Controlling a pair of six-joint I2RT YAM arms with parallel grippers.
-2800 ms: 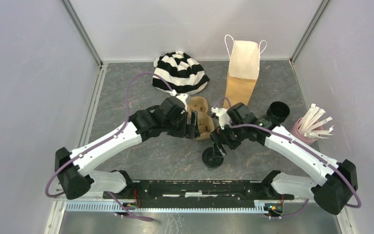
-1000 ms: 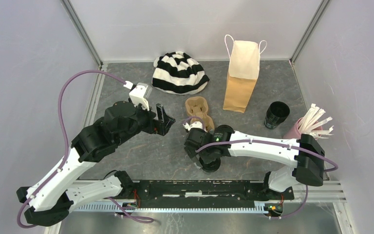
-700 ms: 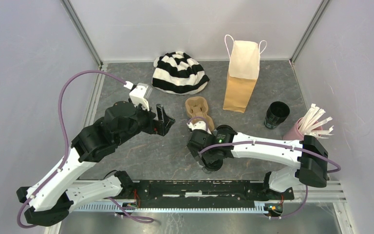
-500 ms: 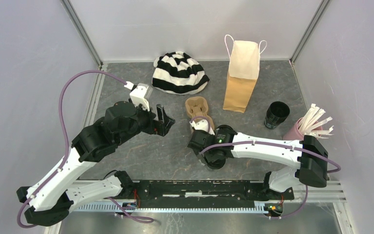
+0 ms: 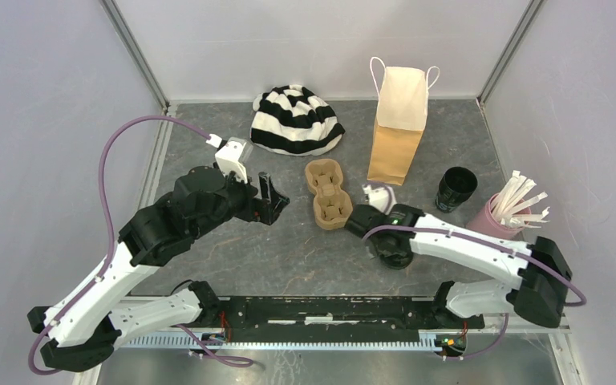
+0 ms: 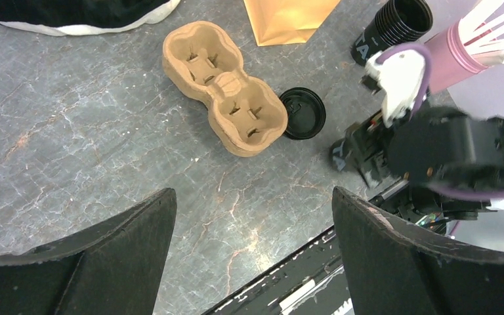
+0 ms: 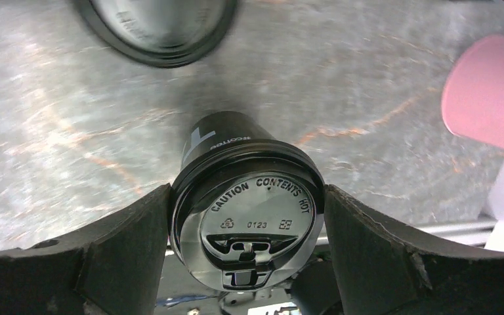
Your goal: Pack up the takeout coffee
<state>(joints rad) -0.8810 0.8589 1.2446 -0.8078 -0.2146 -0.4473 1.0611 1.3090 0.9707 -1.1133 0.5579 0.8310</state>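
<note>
Cup (image 7: 249,226): lidded, apparently clamped by right gripper (image 7: 248,197) | left gripper (image 6: 252,197): spread

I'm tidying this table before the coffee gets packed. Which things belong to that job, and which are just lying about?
Part of the job: lidded cup, open cup, loose lid; probably also the cup carrier and paper bag.
Just lying about, it seems: striped hat, pink cup of white sticks.
</note>
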